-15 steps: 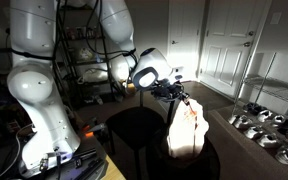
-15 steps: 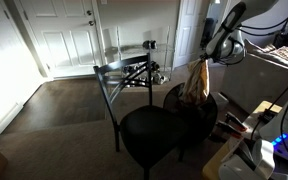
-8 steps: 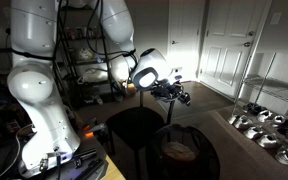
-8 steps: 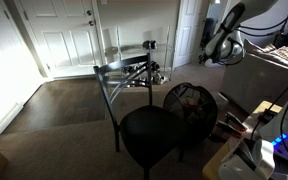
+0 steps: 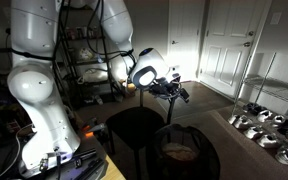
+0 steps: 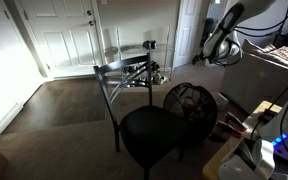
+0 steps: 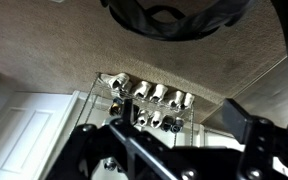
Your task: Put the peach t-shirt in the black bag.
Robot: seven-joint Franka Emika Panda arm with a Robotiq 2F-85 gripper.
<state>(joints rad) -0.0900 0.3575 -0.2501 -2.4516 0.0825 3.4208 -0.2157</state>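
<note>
Wrist view, looking down past my fingers [image 7: 252,130]: the two dark fingers stand wide apart at the bottom of the frame, with nothing between them but beige carpet and a low wire rack of shoes [image 7: 149,102]. The round rim of the black bag [image 7: 134,20] sits at the top edge of this view, well apart from the fingers, and I cannot make out the garment inside it from here. In an exterior view the white arm [image 5: 44,90] reaches out from the left, and its fingers [image 5: 179,92] hang in the air, spread and empty, above the bag. The black bag [image 5: 210,158] stands below them at the lower right, just beside a black surface [image 5: 134,125]. The peach t-shirt [image 5: 179,152] lies down inside the bag as a pale, crumpled patch, almost straight beneath the fingers and clear of them, with open air between the two. In an exterior view from across the room, the bag [image 6: 191,86] shows its wide circular rim and reddish inside, set behind the black surface [image 6: 149,135], with the arm's end above it. There the room is dim, and I cannot tell the shirt from the lining.
</note>
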